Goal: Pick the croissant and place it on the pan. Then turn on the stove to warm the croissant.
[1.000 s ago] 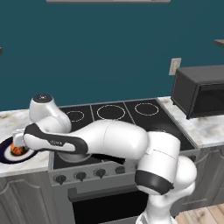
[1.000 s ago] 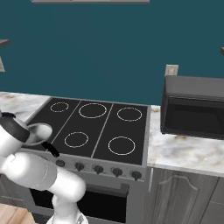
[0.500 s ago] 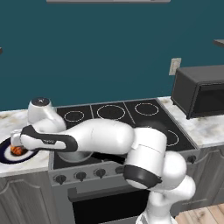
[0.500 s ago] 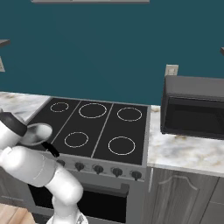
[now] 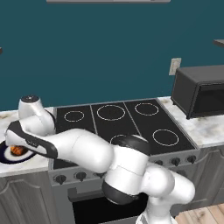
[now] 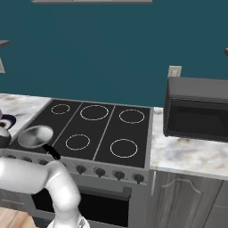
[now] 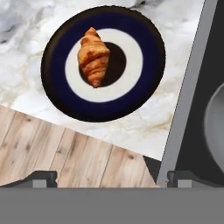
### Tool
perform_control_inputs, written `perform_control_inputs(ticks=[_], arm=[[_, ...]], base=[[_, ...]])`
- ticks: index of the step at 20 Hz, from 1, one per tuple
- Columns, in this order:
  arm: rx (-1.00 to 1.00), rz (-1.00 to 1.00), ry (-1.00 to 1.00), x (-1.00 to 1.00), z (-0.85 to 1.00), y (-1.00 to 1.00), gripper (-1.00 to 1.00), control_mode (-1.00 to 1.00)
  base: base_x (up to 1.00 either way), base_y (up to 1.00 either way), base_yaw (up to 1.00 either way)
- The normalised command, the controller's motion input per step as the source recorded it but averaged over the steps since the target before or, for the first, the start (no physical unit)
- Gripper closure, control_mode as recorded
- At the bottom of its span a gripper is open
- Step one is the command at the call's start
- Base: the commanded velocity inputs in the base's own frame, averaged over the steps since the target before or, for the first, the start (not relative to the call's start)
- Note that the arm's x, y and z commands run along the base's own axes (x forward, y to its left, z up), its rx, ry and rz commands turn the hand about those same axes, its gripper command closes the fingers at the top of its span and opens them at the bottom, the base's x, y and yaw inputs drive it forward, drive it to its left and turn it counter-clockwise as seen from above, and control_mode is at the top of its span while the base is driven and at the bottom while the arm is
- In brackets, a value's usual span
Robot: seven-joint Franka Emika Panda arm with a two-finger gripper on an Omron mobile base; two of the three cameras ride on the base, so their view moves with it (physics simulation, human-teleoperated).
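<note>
One ridged golden-brown crescent croissant [image 7: 93, 56] lies on round dark-blue white-ringed plate [image 7: 57, 94], marble tabletop [image 7: 144, 118], beside black glass stove [image 6: 102, 129] bearing shiny metal pan [image 6: 35, 136]. Claw [image 7: 112, 178] gapes wide, empty.

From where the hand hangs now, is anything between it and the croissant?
Nothing visible is. In the hand view the croissant lies bare on the blue plate on the marble counter, with open space below the hand, whose jaws stand wide. The pan sits beside on the stove.
</note>
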Motion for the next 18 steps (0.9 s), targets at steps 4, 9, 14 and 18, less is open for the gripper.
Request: perform_control_inputs(ticks=[4, 9, 14, 18], arm=[[-0.09, 0.00, 0.00, 0.17, -0.35, 0.15, -1.00, -1.00], [-0.01, 0.00, 0.00, 0.32, -0.38, 0.28, -1.00, -1.00], [0.00, 0.00, 0.00, 0.47, -0.29, 0.26, -1.00, -1.00], [0.00, 0.00, 0.00, 0.52, -0.27, 0.24, -1.00, -1.00]], base=[[0.00, 0.00, 0.00], [0.00, 0.00, 0.00], [0.00, 0.00, 0.00], [0.00, 0.00, 0.00]])
